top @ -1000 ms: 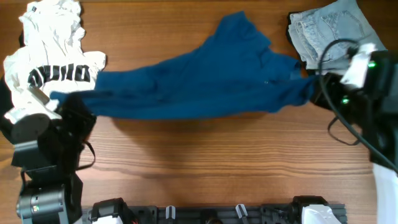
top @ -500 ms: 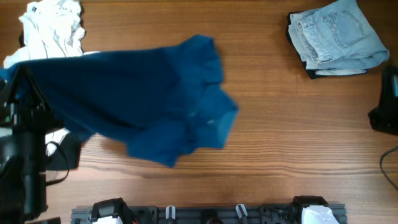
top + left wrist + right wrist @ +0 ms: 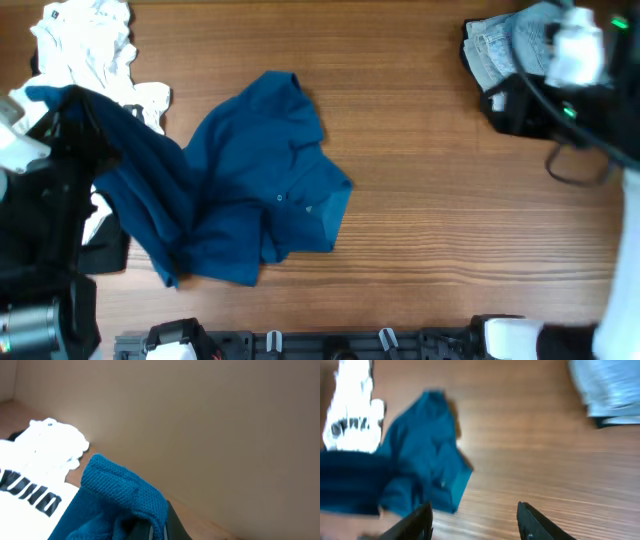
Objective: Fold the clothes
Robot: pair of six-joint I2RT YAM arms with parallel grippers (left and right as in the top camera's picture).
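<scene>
- Found the teal-blue shirt heaped and creased on the left half of the table, with most of it lying on the wood left of centre.
- Noted one end of the shirt lifted off the wood, running up and leftward to the left arm and crossing the lower part of the white tee.
- Confirmed left jaws clamped tight on a thin pinch of that shirt. Seen low in the left wrist view as a textured teal ridge against one dark finger.
- Logged small pale buttons on the flat part of the shirt.
- Recorded the white tee crumpled at the far left corner, touching the shirt. Read black lettering on it in the left wrist view.
- Located the pale-blue jeans folded at the far right corner, well apart from the shirt and partly hidden overhead by the right arm.
- Noted a dark layer under the near edge of the jeans in the right wrist view. Could not tell what it is.
- Confirmed right jaws parted wide with nothing between them, fingers held above bare wood between shirt and jeans. Marked that view as blurred.
</scene>
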